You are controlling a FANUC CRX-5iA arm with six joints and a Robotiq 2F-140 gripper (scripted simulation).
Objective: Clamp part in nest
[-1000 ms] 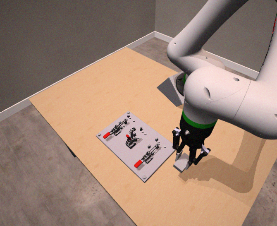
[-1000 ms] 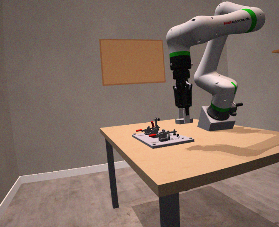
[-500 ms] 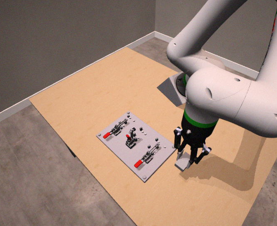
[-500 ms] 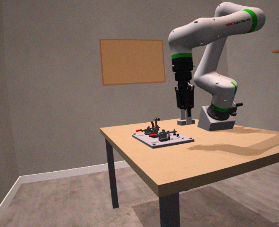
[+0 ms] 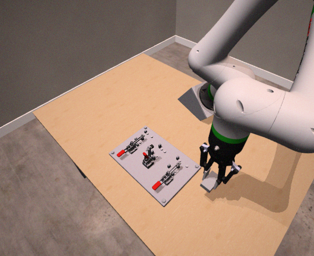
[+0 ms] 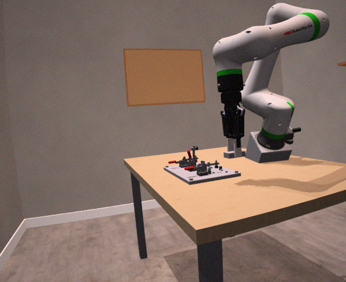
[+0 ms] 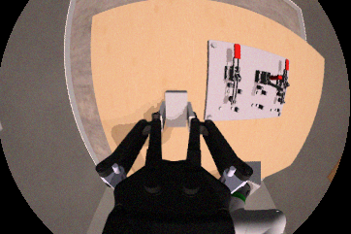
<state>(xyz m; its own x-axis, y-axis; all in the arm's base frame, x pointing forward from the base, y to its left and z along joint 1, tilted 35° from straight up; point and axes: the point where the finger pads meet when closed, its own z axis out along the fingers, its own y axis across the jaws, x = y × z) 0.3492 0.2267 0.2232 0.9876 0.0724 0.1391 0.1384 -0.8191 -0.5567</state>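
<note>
Presently, item 1: part (image 5: 209, 184), grey rect. block, pinched across its narrow sides by hand (image 5: 213, 176); sits beside fixture's near-right edge, not in any nest. In exterior view the part (image 6: 231, 154) is low at the worktop; whether touching or just off it, cannot tell. Wrist view: part (image 7: 175, 109) between the two fingertips, long axis running away from camera.

Item 2: hand, black, pointing straight down, fingers (image 5: 205, 172) closed onto part's sides, outer links splayed. Hand (image 6: 234, 144) hangs from vert. wrist w/ green ring.

Item 3: fixture plate (image 5: 140, 170), grey, flat on worktop, bolts at corners, three clamps in a row.
- far clamp (image 5: 130, 147): red handle lying low, pointing toward plate's left edge.
- middle clamp (image 5: 148, 157): red handle standing up, bar raised.
- near clamp (image 5: 167, 176): red handle lying low, same direction as far one.
Small pads/blocks beside each clamp, too small to sort by size.

Item 4: worktop (image 5: 101, 110), light wood, dark legs; arm's shadow across right part.

Item 5: arm base (image 6: 268, 145), grey wedge mount, behind and right of fixture.

Item 6: wall board (image 6: 163, 77), brown, on back wall.
</note>
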